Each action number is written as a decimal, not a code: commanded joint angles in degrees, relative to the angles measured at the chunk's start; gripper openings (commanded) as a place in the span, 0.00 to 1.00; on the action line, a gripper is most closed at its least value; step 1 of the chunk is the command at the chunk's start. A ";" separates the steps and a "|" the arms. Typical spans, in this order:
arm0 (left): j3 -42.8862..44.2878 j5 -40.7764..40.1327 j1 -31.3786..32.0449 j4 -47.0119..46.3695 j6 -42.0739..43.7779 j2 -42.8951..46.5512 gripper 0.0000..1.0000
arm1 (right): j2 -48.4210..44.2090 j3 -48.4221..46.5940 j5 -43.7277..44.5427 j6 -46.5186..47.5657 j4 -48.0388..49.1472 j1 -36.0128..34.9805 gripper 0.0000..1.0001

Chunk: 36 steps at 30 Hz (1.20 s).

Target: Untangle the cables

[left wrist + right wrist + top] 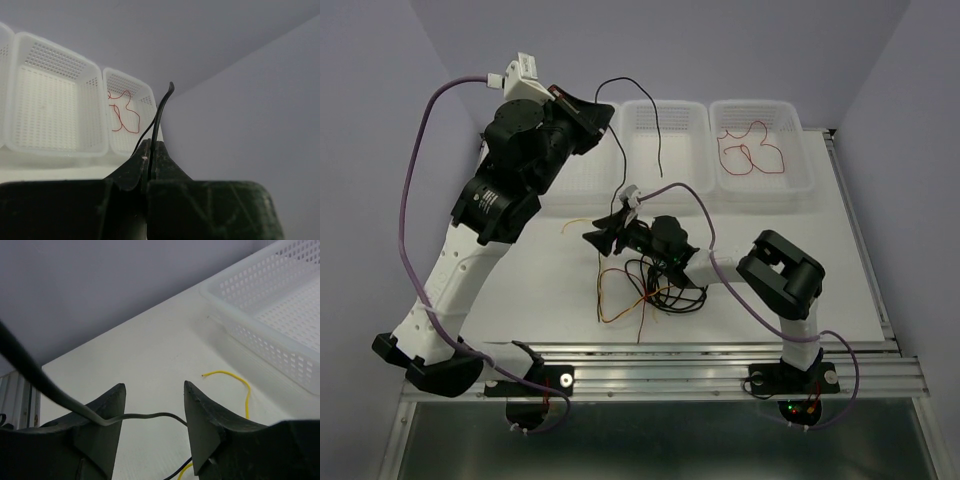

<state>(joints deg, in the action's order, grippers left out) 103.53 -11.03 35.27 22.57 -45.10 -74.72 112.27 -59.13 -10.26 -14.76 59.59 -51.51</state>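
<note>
Tangle of cables (650,290) on table (550,290), just toward 6 o'clock of centre: black, red and orange loops. Left gripper (150,150) high at 11 o'clock, jaws pressed fully together on black cable (159,112); loose length arcing up, then hanging over middle basket (685,140) at 12. Right gripper (152,400) low at centre, jaws roughly half apart, pinching nothing; dark cable (145,416) across the gap, resting against finger (107,410) at 9 o'clock. Yellow cable end (235,377) beyond, toward 9. Red cable (750,150) alone in end basket (800,180) at 1 o'clock.
</note>
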 commanded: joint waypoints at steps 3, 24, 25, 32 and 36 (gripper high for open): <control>0.10 -0.22 0.24 -1.65 -0.69 2.21 0.00 | -1.88 -2.38 2.09 -0.87 7.29 -0.61 0.37; 3.17 -16.22 -0.37 0.55 4.23 -2.52 0.00 | -16.22 -24.95 19.14 17.84 -31.81 8.07 0.01; 3.96 -16.31 -0.55 0.37 4.49 -3.67 0.00 | -15.42 -26.63 18.09 17.41 -32.34 9.65 0.01; 18.17 -10.17 -4.05 0.37 8.01 -18.34 0.00 | -4.37 -42.19 6.14 15.03 -35.15 21.79 0.01; 25.49 1.06 -7.13 0.20 7.14 -31.06 0.00 | 1.80 -45.81 2.35 16.25 -35.16 23.64 0.01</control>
<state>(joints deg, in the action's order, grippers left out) 123.02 -19.25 30.85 24.27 -39.18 -98.59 109.80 -101.91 -2.44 0.12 26.46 -27.46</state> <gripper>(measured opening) 0.049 0.040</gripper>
